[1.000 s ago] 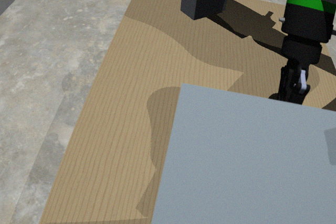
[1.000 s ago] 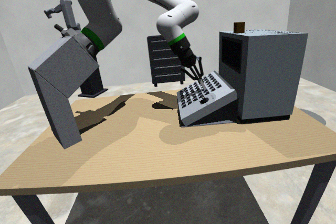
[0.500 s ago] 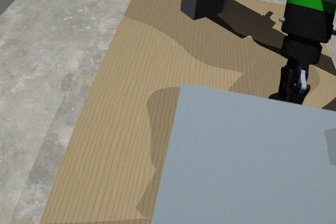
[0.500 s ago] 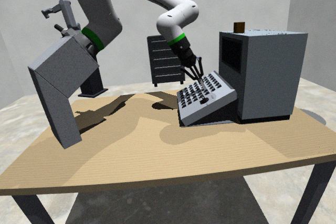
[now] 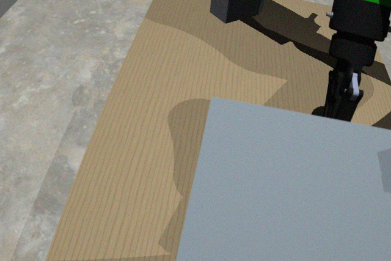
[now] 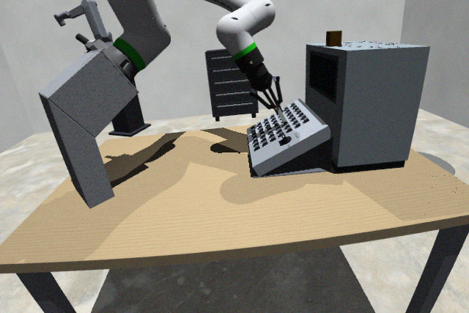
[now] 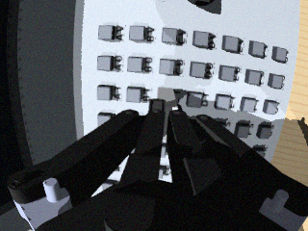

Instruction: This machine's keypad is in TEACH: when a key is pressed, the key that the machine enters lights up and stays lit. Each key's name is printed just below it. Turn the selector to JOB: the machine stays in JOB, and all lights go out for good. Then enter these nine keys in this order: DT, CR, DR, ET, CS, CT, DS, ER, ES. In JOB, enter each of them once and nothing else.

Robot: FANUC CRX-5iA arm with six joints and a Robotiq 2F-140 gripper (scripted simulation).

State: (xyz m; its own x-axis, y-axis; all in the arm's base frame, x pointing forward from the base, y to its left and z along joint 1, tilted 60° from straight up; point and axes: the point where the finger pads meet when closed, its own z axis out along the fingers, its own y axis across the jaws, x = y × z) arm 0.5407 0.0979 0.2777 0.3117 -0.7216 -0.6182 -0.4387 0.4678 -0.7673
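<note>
The sloped keypad panel [image 6: 311, 130] [image 7: 144, 11] carries rows of small grey keys, with names too small to read. I see no key plainly lit. The selector [image 6: 284, 140] is a dark round knob beside the key rows, cut off at the top of the wrist view; its setting cannot be read. My gripper [image 6: 281, 115] [image 7: 164, 99] is shut and holds nothing. Its fingertips are over the key field, just beside a key in the third visible row and partly covering it. Whether they touch it cannot be told. The fingers hide several keys below them.
The machine's grey cabinet [image 5: 284, 172] [image 6: 378, 112] stands right behind the keypad, with a dark screen [image 6: 322, 75] and a brown block [image 6: 333, 38] on top. In the top view the cabinet hides the keypad and fingertips. A dark drawer unit [image 6: 232, 88] stands beyond the wooden table [image 5: 138, 125] [image 6: 212, 222].
</note>
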